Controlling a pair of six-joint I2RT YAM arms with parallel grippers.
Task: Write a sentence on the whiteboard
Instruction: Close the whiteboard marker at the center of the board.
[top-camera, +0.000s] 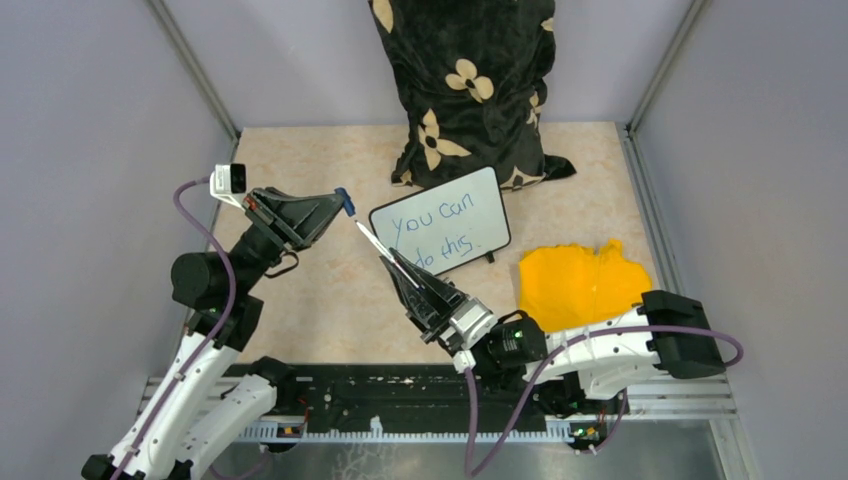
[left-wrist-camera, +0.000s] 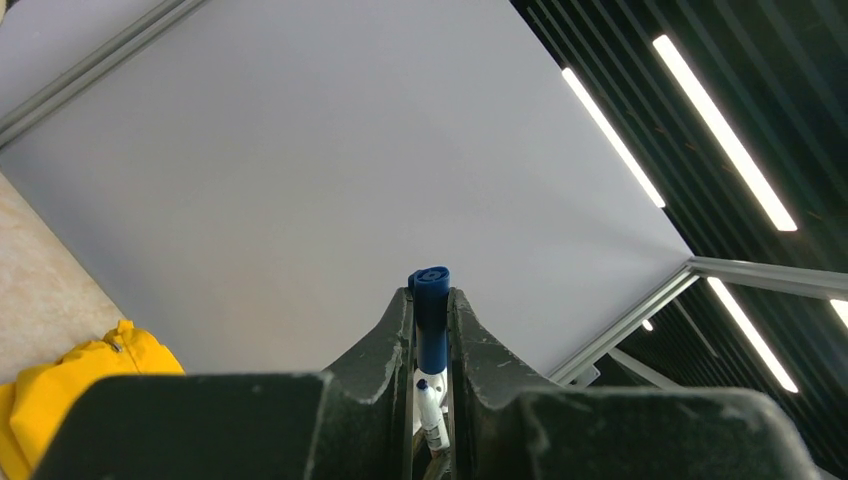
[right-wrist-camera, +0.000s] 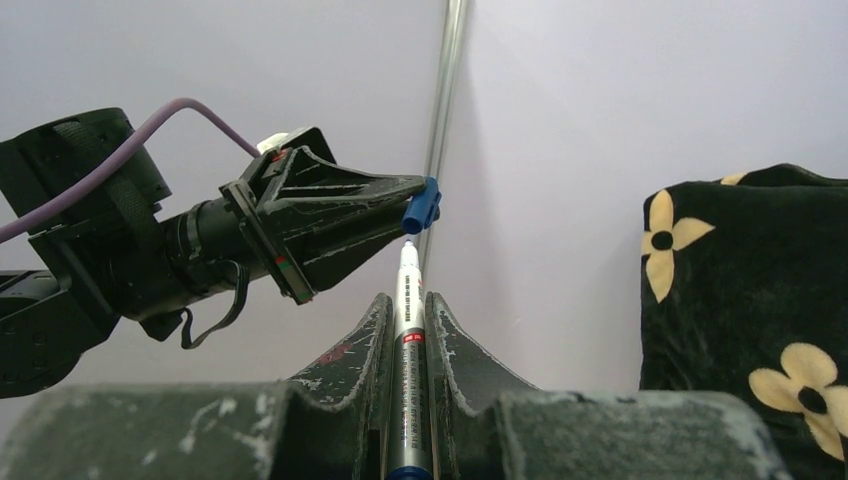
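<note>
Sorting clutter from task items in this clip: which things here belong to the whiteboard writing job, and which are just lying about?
Job in hand:
whiteboard
sentence
marker, in the right end effector
cap, in the left end effector

Lying about:
yellow cloth
black flowered pillow

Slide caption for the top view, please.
The whiteboard reads "You can do this"; the right gripper aims the marker at the blue cap in the left gripper.

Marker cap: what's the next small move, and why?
Probably ease the right pincer forward so the marker tip seats in the blue cap held by the left pincer; the sentence looks finished and the tip sits just short of the cap's mouth.
</note>
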